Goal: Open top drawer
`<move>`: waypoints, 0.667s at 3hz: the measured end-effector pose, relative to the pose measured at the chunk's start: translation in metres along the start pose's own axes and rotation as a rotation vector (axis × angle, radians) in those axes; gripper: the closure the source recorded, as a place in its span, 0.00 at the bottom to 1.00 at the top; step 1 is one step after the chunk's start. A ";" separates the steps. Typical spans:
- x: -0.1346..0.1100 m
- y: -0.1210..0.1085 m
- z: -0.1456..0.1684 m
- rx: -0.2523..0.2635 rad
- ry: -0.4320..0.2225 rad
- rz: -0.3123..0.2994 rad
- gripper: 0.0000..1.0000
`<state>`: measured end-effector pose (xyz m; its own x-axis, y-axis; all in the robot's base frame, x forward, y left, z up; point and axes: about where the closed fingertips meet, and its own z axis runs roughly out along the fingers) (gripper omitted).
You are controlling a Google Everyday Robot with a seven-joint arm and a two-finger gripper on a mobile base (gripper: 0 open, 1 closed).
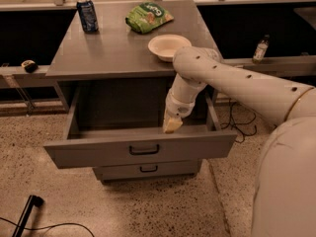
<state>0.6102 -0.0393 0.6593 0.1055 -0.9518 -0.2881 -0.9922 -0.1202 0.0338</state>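
Observation:
The top drawer (89, 154) is a wide grey drawer under the grey table top (113, 53). It stands pulled far out, and its plain grey inside shows. Its black bar handle (144, 149) sits at the centre of the front panel. My gripper (172, 125) hangs at the end of the white arm (232, 83). It is inside the open drawer, just behind the front panel and a little right of the handle, pointing down. A shallower grey drawer (148, 169) below is closed.
On the table top stand a blue can (87, 15), a green chip bag (148, 17) and a white bowl (169, 46). A bottle (261, 48) stands on the shelf at the right. A black object (27, 214) with a cable lies on the floor at the left.

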 end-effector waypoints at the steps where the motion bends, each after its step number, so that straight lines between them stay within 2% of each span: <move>1: -0.002 0.035 0.000 -0.073 0.005 -0.010 1.00; 2: -0.002 0.040 -0.001 -0.084 0.006 -0.011 1.00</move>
<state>0.5706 -0.0429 0.6622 0.1175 -0.9520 -0.2828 -0.9819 -0.1540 0.1104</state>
